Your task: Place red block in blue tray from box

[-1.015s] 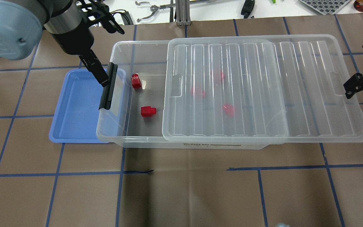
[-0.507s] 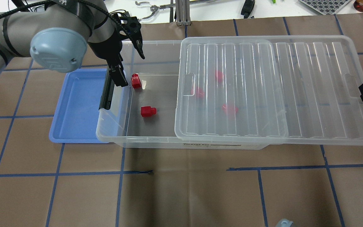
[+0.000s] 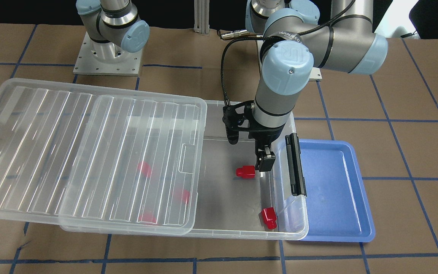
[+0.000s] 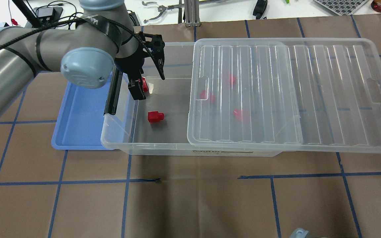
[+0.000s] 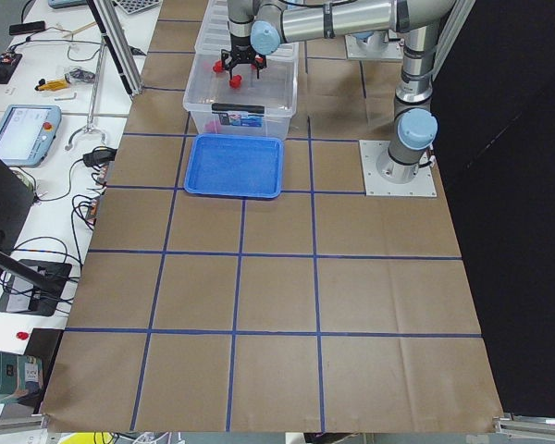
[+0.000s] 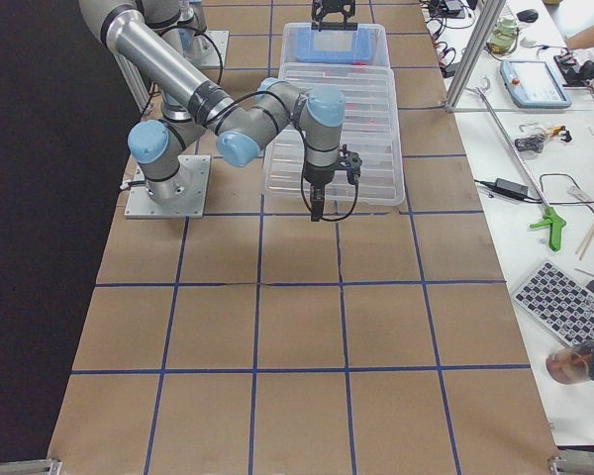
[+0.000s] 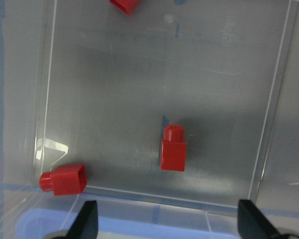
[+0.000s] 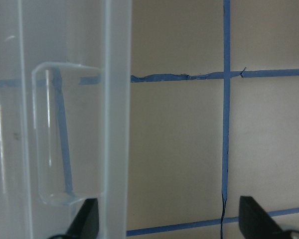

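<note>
Red block [image 7: 173, 149] lies loose on the floor of the box [image 4: 157, 142], centred beneath my left jaws, spread and empty for a descent (offset lid [image 4: 309, 99] leaves this end uncovered). Blue tray [image 4: 78, 112] sits just beside the box; my right jaws, also spread, hang beside the lid's far rim.
</note>
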{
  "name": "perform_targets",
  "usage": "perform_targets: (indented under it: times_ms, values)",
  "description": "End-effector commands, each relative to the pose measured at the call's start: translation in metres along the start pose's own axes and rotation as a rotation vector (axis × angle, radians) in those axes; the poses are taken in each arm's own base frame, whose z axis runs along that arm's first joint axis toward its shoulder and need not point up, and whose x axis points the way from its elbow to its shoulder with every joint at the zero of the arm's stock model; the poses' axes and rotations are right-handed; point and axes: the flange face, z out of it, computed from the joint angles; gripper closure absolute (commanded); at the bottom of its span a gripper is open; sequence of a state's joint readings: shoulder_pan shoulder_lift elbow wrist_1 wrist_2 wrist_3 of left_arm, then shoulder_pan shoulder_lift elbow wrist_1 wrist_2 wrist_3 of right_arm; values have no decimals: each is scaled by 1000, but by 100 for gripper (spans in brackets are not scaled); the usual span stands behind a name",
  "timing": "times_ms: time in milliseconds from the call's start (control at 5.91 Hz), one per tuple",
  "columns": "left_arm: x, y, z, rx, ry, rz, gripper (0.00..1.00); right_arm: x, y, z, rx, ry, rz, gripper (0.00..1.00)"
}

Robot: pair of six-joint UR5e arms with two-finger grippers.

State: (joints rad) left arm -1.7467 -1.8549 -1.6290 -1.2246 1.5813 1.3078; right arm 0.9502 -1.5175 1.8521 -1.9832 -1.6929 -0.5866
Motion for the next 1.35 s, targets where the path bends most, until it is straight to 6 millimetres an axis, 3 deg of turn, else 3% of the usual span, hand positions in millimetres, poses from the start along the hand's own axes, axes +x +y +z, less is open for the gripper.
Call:
perform_targets:
  times_ms: [0,338,846,1184]
  values:
    - [3,-7,48,-11,41,51,3,-19,4,-29,58,9,-13,0]
    - [13,2,88,-18,73,43,3,-83,-7,-75,117,33,-14,0]
    - [34,10,142,-3,42,29,3,-146,-21,-140,69,-20,66,0]
    - [30,10,141,-2,26,28,7,-200,-27,-170,67,-31,87,0]
